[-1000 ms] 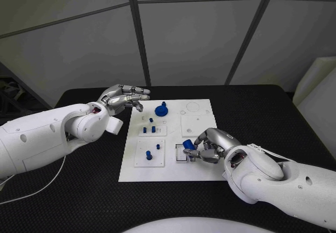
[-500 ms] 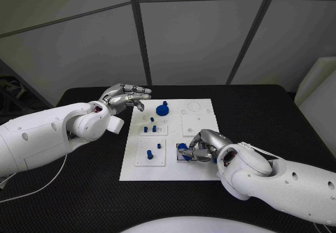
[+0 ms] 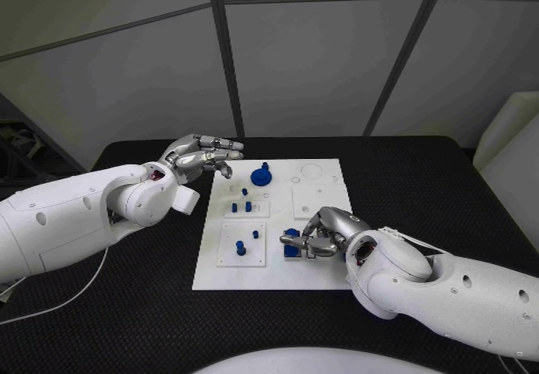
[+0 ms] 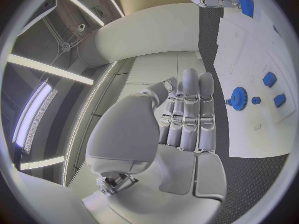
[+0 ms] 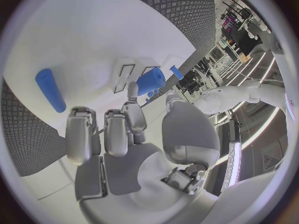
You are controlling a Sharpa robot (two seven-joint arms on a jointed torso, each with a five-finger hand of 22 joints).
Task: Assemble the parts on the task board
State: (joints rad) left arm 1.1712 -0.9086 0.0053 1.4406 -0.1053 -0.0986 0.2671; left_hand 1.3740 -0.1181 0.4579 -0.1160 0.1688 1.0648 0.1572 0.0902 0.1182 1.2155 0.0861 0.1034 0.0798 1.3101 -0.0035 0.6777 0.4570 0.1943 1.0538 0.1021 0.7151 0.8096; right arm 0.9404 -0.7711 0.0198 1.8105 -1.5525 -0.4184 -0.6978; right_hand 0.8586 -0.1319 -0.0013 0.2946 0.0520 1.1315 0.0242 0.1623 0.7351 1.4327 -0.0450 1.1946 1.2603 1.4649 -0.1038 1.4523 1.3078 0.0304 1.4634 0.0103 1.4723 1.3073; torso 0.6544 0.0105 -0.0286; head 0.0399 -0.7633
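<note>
The task board (image 3: pixel 269 226) lies mid-desk; several blue parts already stand on its left side, with a blue gear (image 3: pixel 261 177) at the far end; the right hand (image 3: pixel 318 238) pinches a blue part (image 3: pixel 292 234) over a near slot, seemingly not yet seated; the left hand (image 3: pixel 202 156) hovers, fingers loosely spread, holding nothing; assembly looks partway done.

The right hand (image 3: pixel 320 235) holds a blue part (image 3: pixel 294 237) on the task board (image 3: pixel 320 269).
</note>
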